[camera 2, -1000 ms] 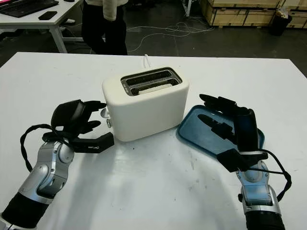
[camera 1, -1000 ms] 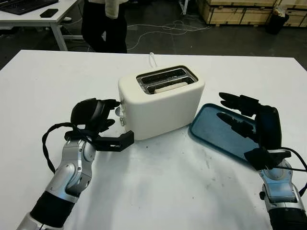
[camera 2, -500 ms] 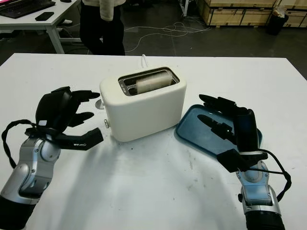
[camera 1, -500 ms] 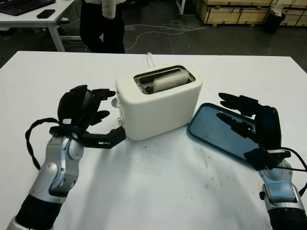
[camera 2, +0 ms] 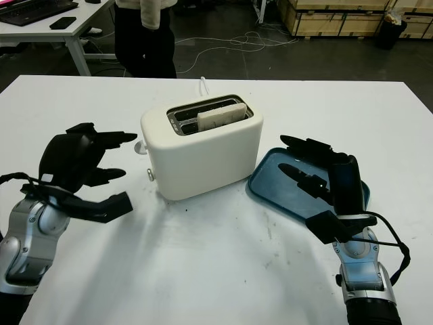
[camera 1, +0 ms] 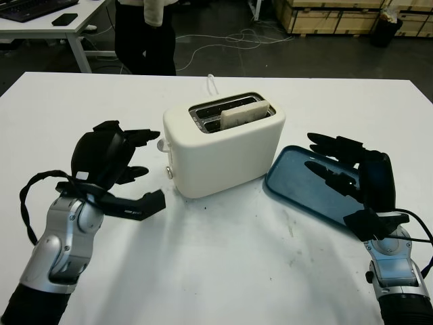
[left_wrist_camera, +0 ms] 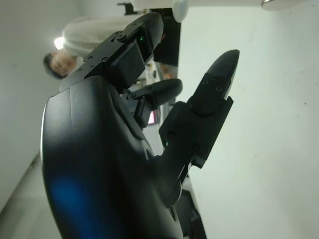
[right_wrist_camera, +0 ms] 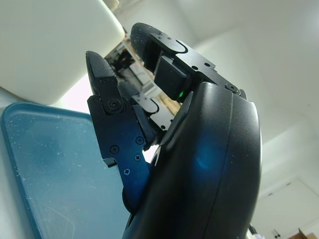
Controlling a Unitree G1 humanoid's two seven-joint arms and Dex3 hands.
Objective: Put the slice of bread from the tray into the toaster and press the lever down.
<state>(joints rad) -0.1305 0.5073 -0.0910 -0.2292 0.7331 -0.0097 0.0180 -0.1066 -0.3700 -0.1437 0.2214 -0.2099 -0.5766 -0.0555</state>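
Observation:
The cream toaster (camera 1: 223, 149) stands mid-table with its lever knob (camera 1: 163, 144) raised on the left end. A pale bread slice (camera 1: 238, 114) sticks up out of the front slot, tilted a little. My left hand (camera 1: 145, 169) hovers open left of the toaster, a short gap from the lever end, holding nothing. The blue tray (camera 1: 287, 179) lies right of the toaster with no bread on it. My right hand (camera 1: 338, 166) hovers open over the tray's right part; the right wrist view has the tray (right_wrist_camera: 40, 164) and the toaster wall (right_wrist_camera: 50, 45) beyond its fingers.
A person in dark trousers (camera 1: 144, 37) stands behind the table's far edge. A white power cord (camera 1: 214, 82) runs back from the toaster. A desk (camera 1: 54, 20) sits far left and wooden crates (camera 1: 325, 13) far right. Bare white tabletop spreads in front.
My left hand has pulled back leftward from the toaster's lever. The lever has come up and the bread has risen out of the slot. The right hand has not moved.

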